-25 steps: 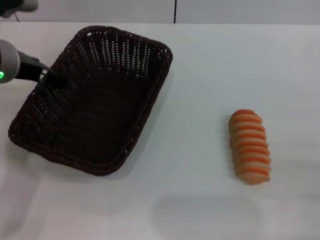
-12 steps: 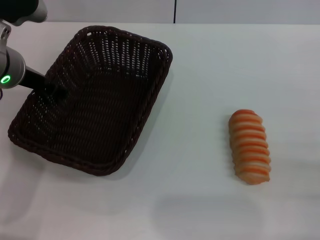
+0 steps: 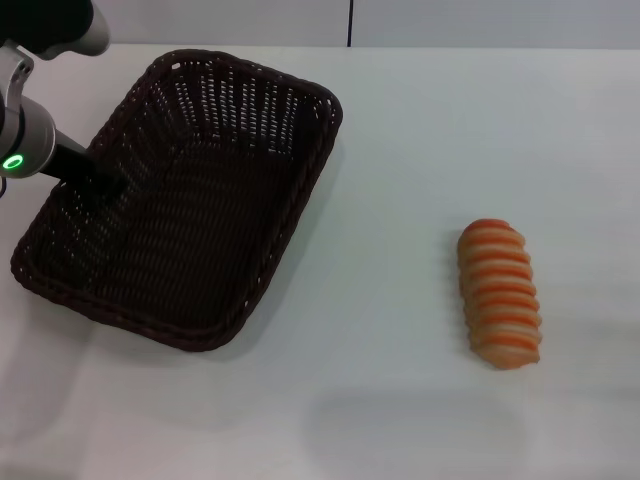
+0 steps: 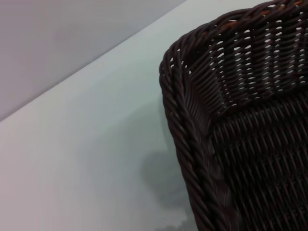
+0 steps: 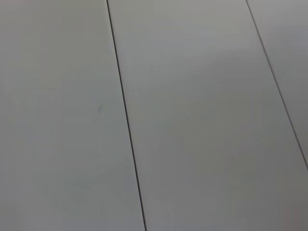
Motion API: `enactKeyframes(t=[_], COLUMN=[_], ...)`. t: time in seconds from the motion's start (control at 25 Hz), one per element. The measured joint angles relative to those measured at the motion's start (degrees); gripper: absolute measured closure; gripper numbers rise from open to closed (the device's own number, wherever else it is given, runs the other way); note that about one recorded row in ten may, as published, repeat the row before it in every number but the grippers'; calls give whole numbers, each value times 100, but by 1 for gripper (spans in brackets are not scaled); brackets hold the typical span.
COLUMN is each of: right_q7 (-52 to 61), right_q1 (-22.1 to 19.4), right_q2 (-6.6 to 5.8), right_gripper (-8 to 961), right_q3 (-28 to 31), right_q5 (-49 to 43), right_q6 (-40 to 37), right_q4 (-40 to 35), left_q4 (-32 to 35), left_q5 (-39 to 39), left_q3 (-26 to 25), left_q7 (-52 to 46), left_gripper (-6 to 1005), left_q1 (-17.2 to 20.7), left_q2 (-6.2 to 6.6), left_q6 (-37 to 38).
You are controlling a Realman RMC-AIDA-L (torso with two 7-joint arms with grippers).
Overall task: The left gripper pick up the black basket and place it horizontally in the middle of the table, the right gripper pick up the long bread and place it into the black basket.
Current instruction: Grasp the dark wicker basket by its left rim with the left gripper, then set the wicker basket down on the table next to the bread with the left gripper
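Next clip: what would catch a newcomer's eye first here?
The black basket dominates the left side of the white table, lying at a slant. The left gripper reaches in over its left rim. Off to the right, apart from everything, lies the striped long bread; the right gripper is not in view.

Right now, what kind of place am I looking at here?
Probably a robot test bench or lab, not a real kitchen: a bare white table holds only a black basket and a striped long bread, with the left tool at the basket's rim and plain grey panels behind.
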Motion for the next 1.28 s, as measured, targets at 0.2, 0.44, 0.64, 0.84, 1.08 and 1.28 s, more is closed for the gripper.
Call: enactKeyframes(t=[0.2, 0.44, 0.64, 0.84, 1.08, 1.28], right_q7=[0, 1, 2, 3, 3, 3], right_q1=[0, -6, 5, 10, -15, -18], right_q2=[0, 0, 0, -1, 4, 11], right_gripper=[149, 152, 155, 157, 160, 162], right_q3=[0, 0, -55, -88, -93, -141], right_q5=[0, 0, 0, 0, 1, 1], right_q6=[-18, -24, -45, -92, -134, -171], right_q4=[8, 9, 24, 33, 38, 43], left_q4=[-38, -185, 239, 984, 1619, 1964], left_q5=[-275, -1098, -1949, -2096, -2142, -2156], left_q3=[-132, -557, -1520, -2440, -2515, -2451], left_q7=[470, 1414, 2689, 3438, 3856, 4167], left_gripper=[665, 683, 738, 781, 810, 813], left_q1=[-95, -300, -914, -1734, -2250, -2452], left_q2=[-1, 7, 13, 120, 251, 192], left_q6=[-151, -555, -1281, -1900, -2273, -2496])
